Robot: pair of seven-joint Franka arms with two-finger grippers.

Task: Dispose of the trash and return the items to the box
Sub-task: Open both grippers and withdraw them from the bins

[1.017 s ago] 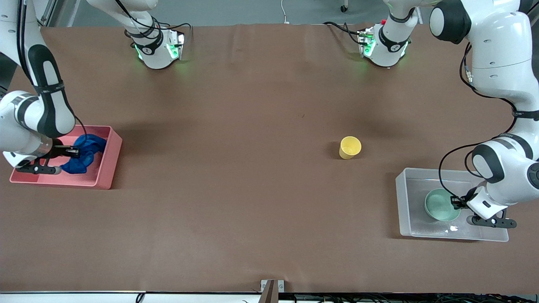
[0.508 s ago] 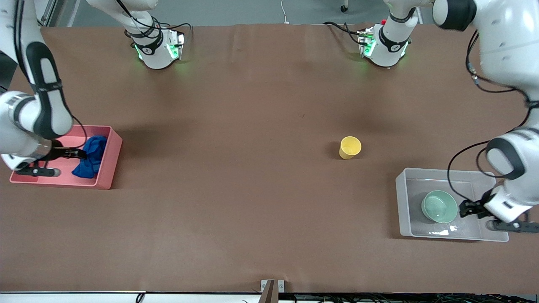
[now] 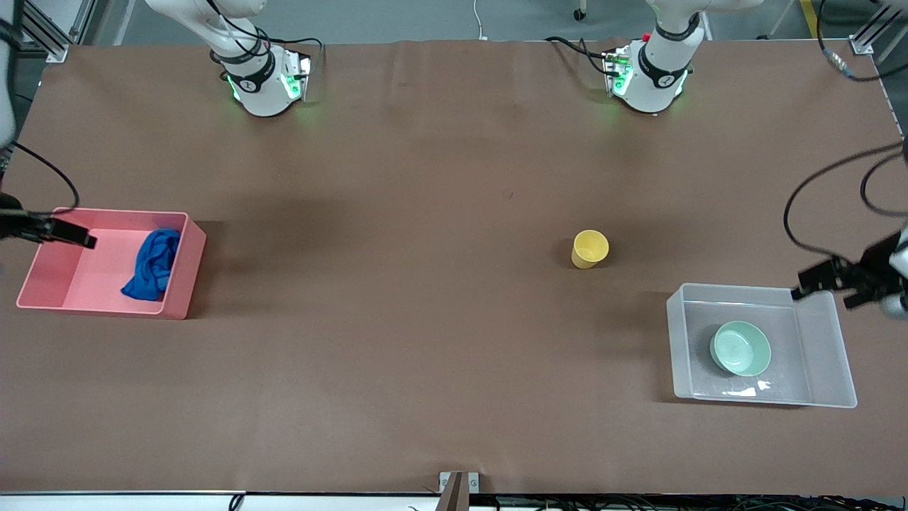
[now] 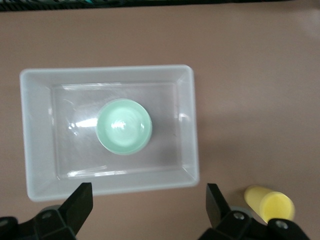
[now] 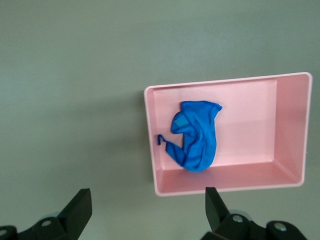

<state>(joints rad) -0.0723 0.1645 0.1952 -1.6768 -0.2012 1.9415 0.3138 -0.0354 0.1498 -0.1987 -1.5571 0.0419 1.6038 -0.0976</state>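
robotics lab, two arm bases bolted to brown-covered table

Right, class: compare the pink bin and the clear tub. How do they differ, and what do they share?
The pink bin is opaque; the clear tub is see-through. The pink bin holds a crumpled blue rag; the clear tub holds a mint-green bowl. The bin sits at the right arm's end of the table, the tub at the left arm's. Both are open-topped rectangles.
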